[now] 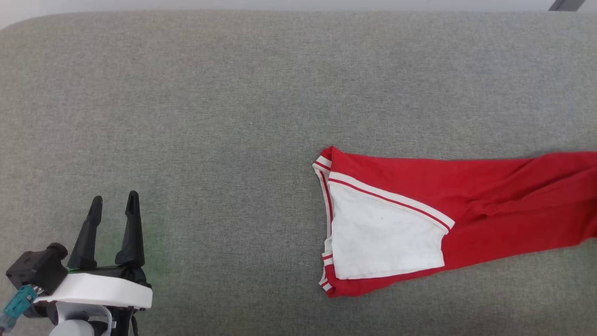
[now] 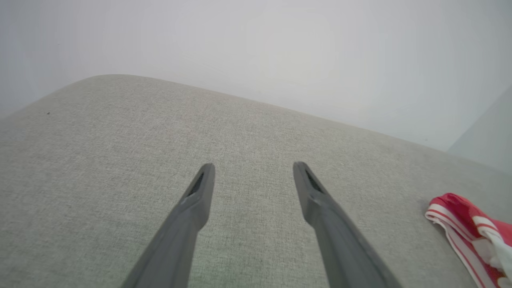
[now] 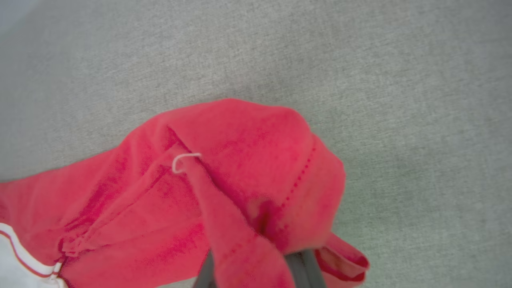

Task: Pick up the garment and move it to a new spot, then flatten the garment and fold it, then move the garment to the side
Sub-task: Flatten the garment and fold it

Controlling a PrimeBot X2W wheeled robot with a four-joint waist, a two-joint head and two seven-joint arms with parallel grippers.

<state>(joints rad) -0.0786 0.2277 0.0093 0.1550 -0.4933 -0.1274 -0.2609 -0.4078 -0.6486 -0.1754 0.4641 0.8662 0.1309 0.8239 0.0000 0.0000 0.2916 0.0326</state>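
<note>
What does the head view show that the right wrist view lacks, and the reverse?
Head view: the left pincer, open and empty, over the grey padded surface, apart from the shirt. Right wrist view: the right pincer shut on a bunched red fold of the shirt, near a loose white thread loop. Both: the red shirt with a white sleeve, on that surface.

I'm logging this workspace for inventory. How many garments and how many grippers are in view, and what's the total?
Garments: 1, the red-and-white garment
Grippers: 2, left gripper open, right gripper's fingers shut on the garment
Total: 3
</note>
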